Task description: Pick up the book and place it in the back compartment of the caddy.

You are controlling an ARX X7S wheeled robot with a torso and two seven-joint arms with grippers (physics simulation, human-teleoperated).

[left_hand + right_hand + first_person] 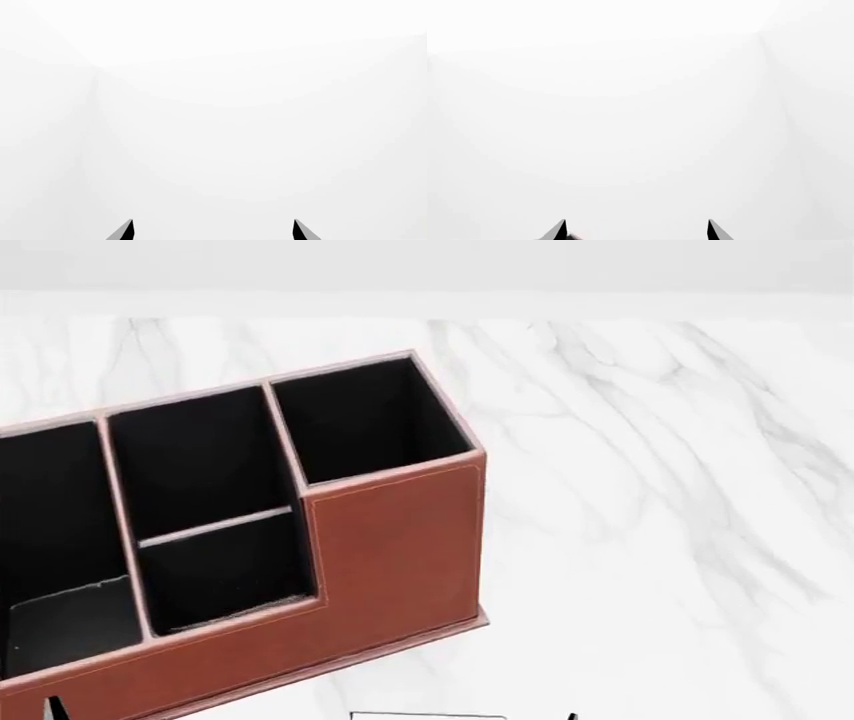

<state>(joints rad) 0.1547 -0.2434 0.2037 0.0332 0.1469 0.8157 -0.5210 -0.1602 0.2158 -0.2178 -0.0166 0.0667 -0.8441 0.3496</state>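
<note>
The reddish-brown caddy (pixel 394 550) stands on the white marble table at the left of the head view, its black-lined cells empty. A tall square cell (pixel 367 420) is at its right end. The middle is split into a far cell (pixel 194 455) and a nearer, low-walled small cell (pixel 227 570), which I take to be the front compartment. A thin pale sliver with a dark outline, apparently the book (pixel 427 716), shows at the bottom edge. My left gripper (pixel 213 231) and right gripper (pixel 637 231) are both open and empty, facing blank white.
A long cell (pixel 54 530) fills the caddy's left end and runs out of view. The marble table (pixel 667 520) stretches to the right of the caddy, with a white wall behind. Dark fingertips (pixel 54 708) barely show at the bottom edge.
</note>
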